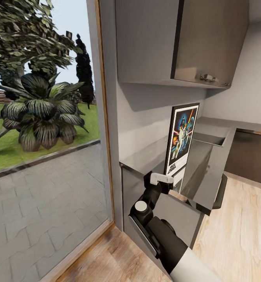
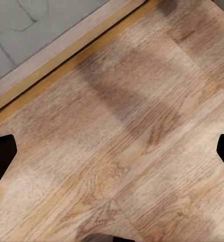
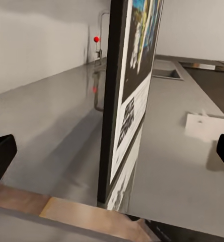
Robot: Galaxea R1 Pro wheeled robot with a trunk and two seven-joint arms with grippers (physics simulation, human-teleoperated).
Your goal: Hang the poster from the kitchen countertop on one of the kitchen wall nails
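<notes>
Right claw [image 1: 164,181], jaws spread wide and empty, faces the upright poster [image 1: 182,136] at the bench [image 1: 208,164] near end; centre its frame edge before closing.

Poster [image 1: 181,137] upright on kitchen countertop [image 1: 146,156], sink [image 1: 209,138] behind.

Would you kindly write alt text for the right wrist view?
A framed poster stands upright, seen nearly edge-on, on a grey countertop, between the open right tool's dark fingertips. A sunken sink lies further back.
</notes>
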